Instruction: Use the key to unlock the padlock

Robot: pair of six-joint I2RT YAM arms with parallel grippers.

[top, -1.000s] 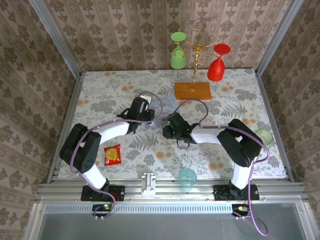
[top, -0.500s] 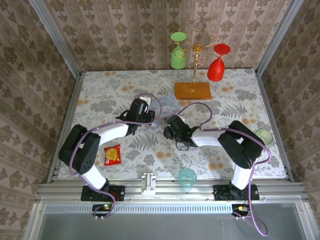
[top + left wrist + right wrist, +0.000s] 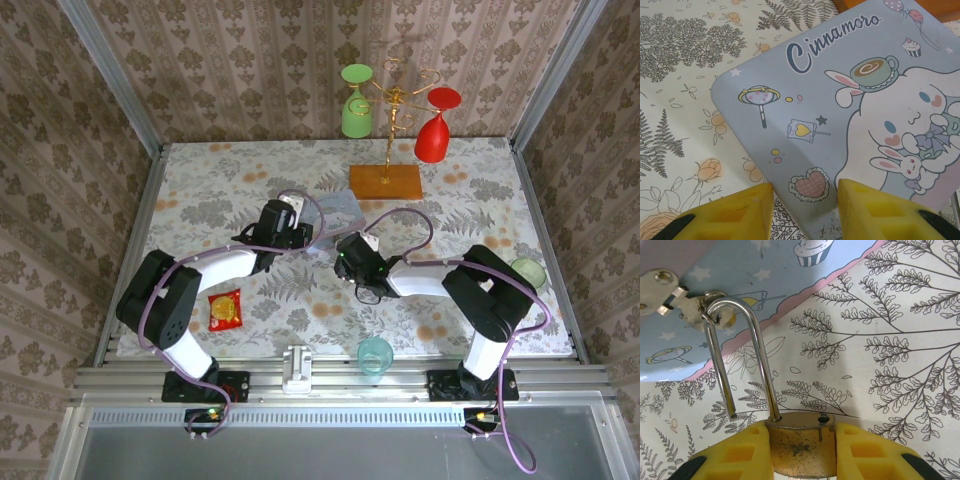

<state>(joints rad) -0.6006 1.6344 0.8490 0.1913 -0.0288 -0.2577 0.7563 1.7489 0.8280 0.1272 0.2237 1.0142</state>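
Sitting pinched between the right jaws, the padlock (image 3: 801,442) touches both.

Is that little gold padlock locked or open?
Open. The padlock has one shackle leg hanging free beside its body, the hole empty, though looped through a ring on the tin.

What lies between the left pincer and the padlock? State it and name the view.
The pale blue tin, in the top view: it sits between the left pincer and the padlock, which the right pincer grips.
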